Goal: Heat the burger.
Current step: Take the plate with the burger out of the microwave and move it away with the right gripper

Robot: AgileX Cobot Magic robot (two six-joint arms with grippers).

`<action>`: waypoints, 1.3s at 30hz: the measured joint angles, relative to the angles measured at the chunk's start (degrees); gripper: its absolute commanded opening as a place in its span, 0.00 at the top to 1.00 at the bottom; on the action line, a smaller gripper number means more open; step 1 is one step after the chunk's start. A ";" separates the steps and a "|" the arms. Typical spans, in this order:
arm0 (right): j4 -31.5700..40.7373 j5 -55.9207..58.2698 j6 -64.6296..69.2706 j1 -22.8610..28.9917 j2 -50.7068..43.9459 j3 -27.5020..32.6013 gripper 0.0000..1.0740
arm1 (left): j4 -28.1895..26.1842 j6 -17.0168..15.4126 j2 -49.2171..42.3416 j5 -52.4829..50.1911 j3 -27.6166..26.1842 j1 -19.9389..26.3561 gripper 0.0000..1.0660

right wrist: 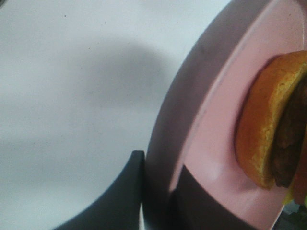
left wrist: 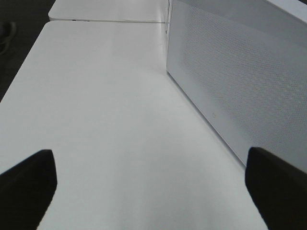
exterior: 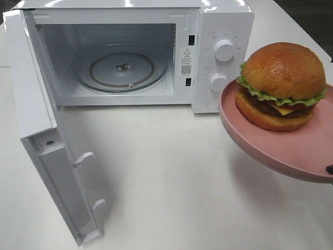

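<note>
The burger point(exterior: 281, 86), with its glossy brown bun, green lettuce and yellow cheese, sits on a round pink plate point(exterior: 270, 151) held up off the table at the right. In the right wrist view my right gripper point(right wrist: 160, 196) is shut on the plate's rim point(right wrist: 192, 120), one dark finger point(right wrist: 120, 196) under it and one on top; the burger's lower bun point(right wrist: 264, 124) shows close by. My left gripper point(left wrist: 153, 187) is open over the bare table beside the microwave's perforated side wall point(left wrist: 240, 72). It is out of the exterior view.
The white microwave point(exterior: 223, 31) stands at the back with its door point(exterior: 47, 130) swung wide open to the left. Its glass turntable point(exterior: 122, 67) carries nothing. White tabletop point(exterior: 171, 182) stretches in front of it.
</note>
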 measured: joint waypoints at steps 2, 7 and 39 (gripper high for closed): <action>0.00 1.89 1.55 0.00 -1.55 0.52 1.00 | 0.00 0.00 0.00 0.00 0.00 0.00 0.06; -1.03 6.70 6.19 0.00 -3.27 1.43 1.00 | 0.00 0.00 0.00 0.00 0.00 0.00 0.06; -23.43 17.07 57.35 0.00 8.31 1.66 1.00 | 0.00 0.00 0.00 0.00 0.00 0.00 0.06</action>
